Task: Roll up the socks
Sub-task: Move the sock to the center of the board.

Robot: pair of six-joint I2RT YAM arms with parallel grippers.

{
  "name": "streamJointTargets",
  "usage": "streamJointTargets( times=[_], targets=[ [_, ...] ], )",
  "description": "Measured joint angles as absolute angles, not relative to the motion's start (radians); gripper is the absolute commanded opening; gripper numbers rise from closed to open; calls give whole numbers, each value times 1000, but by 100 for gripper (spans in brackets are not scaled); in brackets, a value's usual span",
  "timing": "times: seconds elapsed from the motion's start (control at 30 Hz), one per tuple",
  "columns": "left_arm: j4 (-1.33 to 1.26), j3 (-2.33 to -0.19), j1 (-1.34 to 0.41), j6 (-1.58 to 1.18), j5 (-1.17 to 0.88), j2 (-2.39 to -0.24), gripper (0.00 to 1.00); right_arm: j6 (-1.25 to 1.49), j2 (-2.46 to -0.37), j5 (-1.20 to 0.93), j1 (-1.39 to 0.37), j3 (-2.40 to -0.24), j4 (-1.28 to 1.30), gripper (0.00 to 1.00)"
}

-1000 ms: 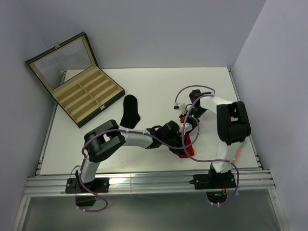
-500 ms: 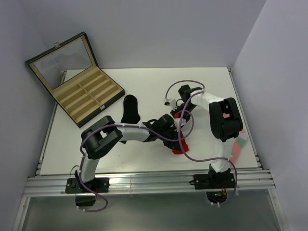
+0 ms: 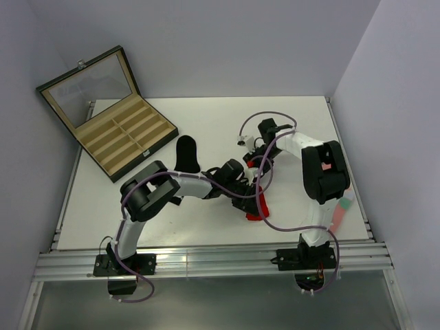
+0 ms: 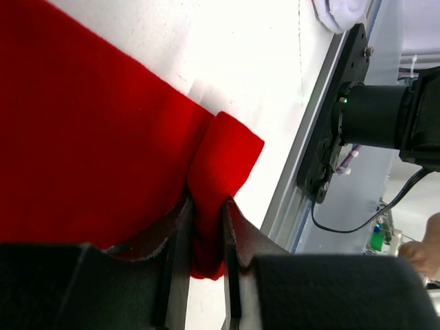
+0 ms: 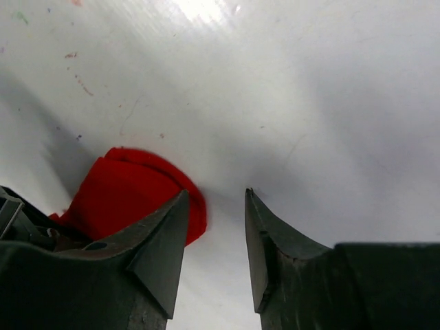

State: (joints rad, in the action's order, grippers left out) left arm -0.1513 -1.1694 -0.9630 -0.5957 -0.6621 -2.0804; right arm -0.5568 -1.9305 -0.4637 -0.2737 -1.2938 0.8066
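The red sock (image 3: 260, 205) lies on the white table between the two arms. In the left wrist view my left gripper (image 4: 206, 210) is shut on a raised fold of this red sock (image 4: 89, 137). From above, the left gripper (image 3: 249, 198) sits at the sock's near end. My right gripper (image 5: 215, 194) is open over bare table, with nothing between its fingers; a bunched end of the red sock (image 5: 127, 189) lies just beside its left finger. The right gripper (image 3: 256, 162) hovers at the sock's far end. The black sock (image 3: 185, 152) lies flat, left of both grippers.
An open compartment box (image 3: 124, 134) with a glass lid stands at the back left. A salmon-pink sock (image 3: 340, 210) lies by the right arm near the table's right edge. A metal rail (image 3: 206, 260) runs along the near edge.
The right gripper has opened and let go of the red sock's end. The left gripper kept its hold and shifted slightly left with the sock.
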Motion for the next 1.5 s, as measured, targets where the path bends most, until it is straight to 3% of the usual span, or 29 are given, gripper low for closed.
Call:
streamJointTargets(
  times=[0.5,0.8,1.13,1.5],
  targets=[
    [-101,-1204,-946,-648,-717,-2108,6,-515,-1708,-537,-152,-1238,721,48],
    [11,-1275,-933,-653,-756,-2144,6,-763,-1421,-604,-8,-1040,780,48],
    [163,-1365,-908,-657,-805,-2192,5,-1105,-1196,-632,-75,-826,910,50],
    [233,-1411,-900,-673,-830,-2223,5,-1149,-1090,-578,-326,-677,874,54]
  ],
)
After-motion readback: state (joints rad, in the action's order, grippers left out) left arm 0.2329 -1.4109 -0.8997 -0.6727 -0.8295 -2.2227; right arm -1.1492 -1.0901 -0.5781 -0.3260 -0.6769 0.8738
